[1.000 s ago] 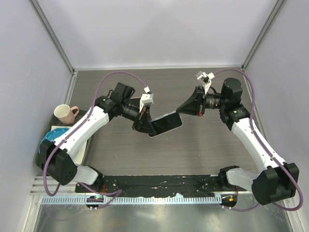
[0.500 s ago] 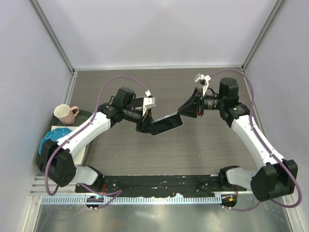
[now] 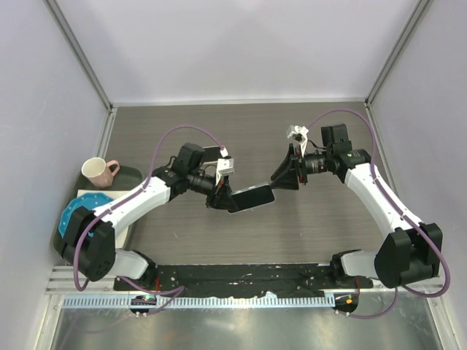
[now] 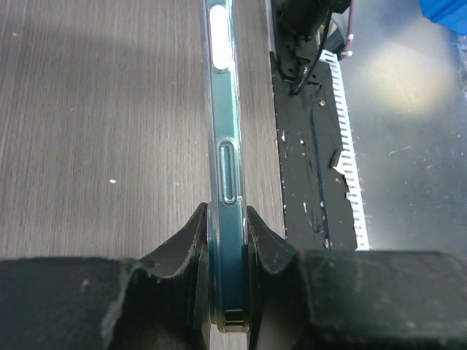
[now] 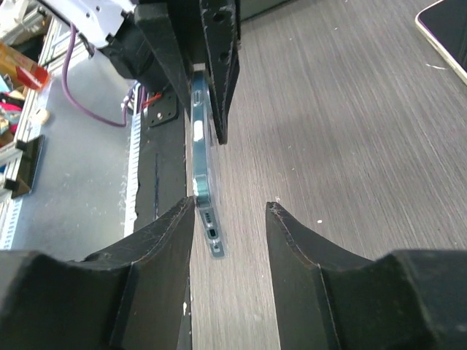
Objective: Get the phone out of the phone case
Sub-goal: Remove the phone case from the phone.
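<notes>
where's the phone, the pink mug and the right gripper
phone (image 3: 252, 197), top view, middle of its dark flat side
pink mug (image 3: 112, 173), top view, on its handle
right gripper (image 5: 230, 208), right wrist view, midway between its fingertips

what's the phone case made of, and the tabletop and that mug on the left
The phone case looks like clear glossy plastic: a teal edge and side button show through it. The tabletop is grey, matte and wood-grained, probably laminate. The mug is pale with a pink handle, likely glazed ceramic, though too small to be sure.

phone (image 3: 252, 197) at centre, mug (image 3: 95, 171) far left (plate (image 3: 73, 216) before it)
</notes>
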`<action>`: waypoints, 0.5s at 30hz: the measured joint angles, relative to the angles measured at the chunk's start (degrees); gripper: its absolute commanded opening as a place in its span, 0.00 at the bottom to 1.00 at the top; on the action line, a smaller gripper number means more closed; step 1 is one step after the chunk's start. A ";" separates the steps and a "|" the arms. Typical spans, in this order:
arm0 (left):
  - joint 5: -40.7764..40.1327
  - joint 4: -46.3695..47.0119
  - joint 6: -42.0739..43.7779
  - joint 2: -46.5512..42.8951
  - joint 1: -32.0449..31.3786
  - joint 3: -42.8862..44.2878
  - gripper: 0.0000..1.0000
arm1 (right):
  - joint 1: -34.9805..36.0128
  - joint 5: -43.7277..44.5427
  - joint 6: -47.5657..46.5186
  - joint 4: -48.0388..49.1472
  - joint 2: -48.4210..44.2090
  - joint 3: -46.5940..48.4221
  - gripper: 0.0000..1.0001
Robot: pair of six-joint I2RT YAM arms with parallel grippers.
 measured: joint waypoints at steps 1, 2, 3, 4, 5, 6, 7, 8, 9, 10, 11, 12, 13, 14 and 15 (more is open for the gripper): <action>0.48 0.00 0.00 0.02 0.00 -0.02 0.00 | -0.02 -0.20 -2.03 -1.81 0.02 0.35 0.49; 1.09 0.15 0.00 0.02 0.00 -0.02 0.00 | -0.04 -0.44 -4.35 -3.98 0.02 0.87 0.49; 1.81 0.35 -0.04 0.02 0.00 0.00 0.00 | -0.04 -0.72 -6.32 -5.66 -0.02 1.29 0.47; 2.40 0.55 -0.09 0.02 -0.02 -0.02 0.00 | 0.02 -0.90 -8.24 -7.32 -0.09 1.62 0.45; 2.89 0.59 -0.15 0.02 -0.02 0.00 0.00 | 0.07 -1.05 -9.46 -8.22 -0.15 1.68 0.42; 3.43 0.57 -0.33 0.02 -0.02 0.00 0.00 | 0.15 -1.20 -10.64 -9.22 -0.26 1.73 0.38; 3.80 0.59 -0.44 0.02 -0.02 0.00 0.00 | 0.35 -1.42 -11.72 -10.23 -0.42 1.73 0.35; 4.22 0.55 -0.61 0.02 -0.02 0.00 0.00 | 0.61 -1.68 -12.55 -10.99 -0.52 1.73 0.31; 4.48 0.52 -0.76 0.02 0.00 0.00 0.00 | 0.94 -1.92 -13.33 -11.63 -0.68 1.73 0.14; 4.72 0.55 -0.81 0.02 0.00 0.00 0.00 | 1.27 -2.12 -13.92 -12.15 -0.87 1.73 0.07; 5.03 0.50 -0.92 0.02 0.02 0.00 0.00 | 1.55 -2.32 -14.51 -12.46 -1.05 1.73 0.04; 5.31 0.44 -0.94 0.02 0.13 0.00 0.00 | 1.99 -2.45 -14.86 -13.14 -1.40 1.73 0.01; 5.79 0.42 -0.96 0.02 0.13 0.00 0.00 | 2.08 -2.62 -15.21 -13.38 -1.60 1.75 0.01; 6.08 0.44 -1.01 0.02 0.13 0.00 0.00 | 2.08 -2.80 -15.39 -13.68 -1.84 1.79 0.01; 6.75 0.50 -1.03 0.02 0.13 0.00 0.00 | 2.10 -3.17 -15.52 -14.01 -2.08 1.86 0.01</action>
